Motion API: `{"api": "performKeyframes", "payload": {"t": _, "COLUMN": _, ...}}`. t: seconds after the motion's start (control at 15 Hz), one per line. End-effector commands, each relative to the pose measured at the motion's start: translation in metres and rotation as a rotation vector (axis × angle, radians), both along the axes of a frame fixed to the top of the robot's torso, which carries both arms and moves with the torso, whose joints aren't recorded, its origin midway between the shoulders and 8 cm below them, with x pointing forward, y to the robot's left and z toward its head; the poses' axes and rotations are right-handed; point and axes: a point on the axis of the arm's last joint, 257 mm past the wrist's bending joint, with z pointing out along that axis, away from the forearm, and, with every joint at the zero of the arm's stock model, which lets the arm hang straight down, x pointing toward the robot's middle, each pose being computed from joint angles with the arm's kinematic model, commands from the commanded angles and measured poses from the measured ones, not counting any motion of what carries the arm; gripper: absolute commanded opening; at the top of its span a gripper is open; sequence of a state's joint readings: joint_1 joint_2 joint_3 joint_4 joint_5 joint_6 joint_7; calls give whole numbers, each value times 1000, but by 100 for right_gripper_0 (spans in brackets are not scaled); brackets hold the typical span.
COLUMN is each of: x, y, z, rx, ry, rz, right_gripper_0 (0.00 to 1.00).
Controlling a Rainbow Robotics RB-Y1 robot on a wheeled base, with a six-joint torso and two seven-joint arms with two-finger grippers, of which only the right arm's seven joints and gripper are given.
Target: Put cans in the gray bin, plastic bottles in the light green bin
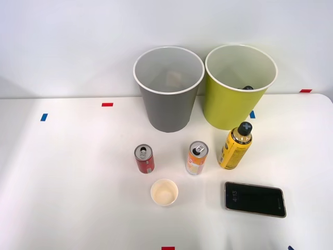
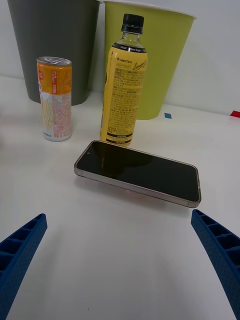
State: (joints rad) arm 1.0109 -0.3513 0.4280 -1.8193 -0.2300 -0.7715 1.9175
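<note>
The gray bin (image 1: pixel 167 88) and the light green bin (image 1: pixel 239 86) stand side by side at the back of the white table. A small dark cap-like thing (image 1: pixel 248 88) shows inside the green bin by its front rim. In front stand a short red can (image 1: pixel 144 159), an orange-and-white can (image 1: pixel 197 158) and a yellow black-capped plastic bottle (image 1: pixel 235 146), all upright. In the right wrist view my right gripper (image 2: pixel 118 216) is open and empty, low over the table. Beyond it are the bottle (image 2: pixel 124 85) and the orange can (image 2: pixel 55 97), backed by both bins (image 2: pixel 55 45) (image 2: pixel 160 55).
A black phone (image 1: pixel 255 199) lies flat between my gripper and the yellow bottle, close in the wrist view (image 2: pixel 137 171). A cream paper cup (image 1: pixel 164 192) stands in front of the cans. Red and blue tape marks dot the table.
</note>
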Motion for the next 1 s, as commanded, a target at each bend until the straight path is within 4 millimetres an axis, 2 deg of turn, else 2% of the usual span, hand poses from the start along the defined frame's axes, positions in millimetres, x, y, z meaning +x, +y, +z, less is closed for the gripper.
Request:
{"api": "performKeyframes", "payload": {"t": 0.07, "x": 0, "y": 0, "z": 0, "rx": 0, "ry": 0, "rz": 0, "right_gripper_0": 100}}
{"api": "performKeyframes", "payload": {"t": 1.0, "x": 0, "y": 0, "z": 0, "rx": 0, "ry": 0, "rz": 0, "right_gripper_0": 100}}
